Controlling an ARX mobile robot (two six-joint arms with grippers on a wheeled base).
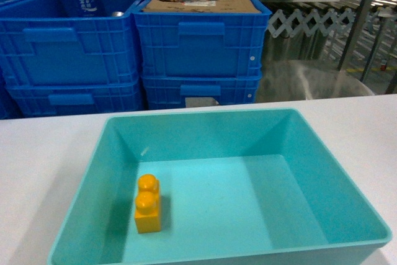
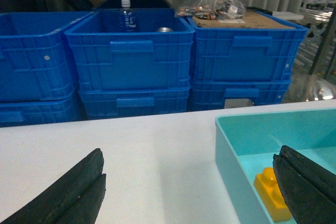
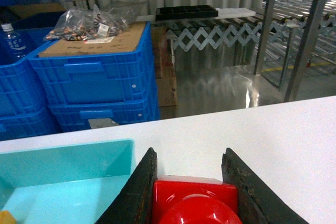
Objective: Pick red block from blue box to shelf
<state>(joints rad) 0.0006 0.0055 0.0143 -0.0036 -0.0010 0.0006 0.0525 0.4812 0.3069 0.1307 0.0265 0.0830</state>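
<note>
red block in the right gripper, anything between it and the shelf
Nothing visible blocks it. The right gripper holds the red block above the white table, outside the blue box; the shelf stands beyond.

One red block (image 3: 195, 203) sits clamped between the two dark fingers of the right gripper (image 3: 191, 195), the only red brick in sight. One orange-yellow two-stud brick (image 1: 148, 203) lies inside the single blue box (image 1: 322, 172), to the left of that gripper and just inside the right finger of the left gripper (image 2: 184, 190), whose two fingers stand wide apart around nothing. Beyond both grippers, across the one white table (image 2: 147, 145), six dark-blue crates (image 1: 201, 44) are countable in the left wrist view, stacked in pairs as far as visible. One water bottle (image 2: 126, 15) stands in a crate, and one clear bag of small parts (image 3: 92, 22) rests on one cardboard sheet (image 3: 110, 43).
</note>
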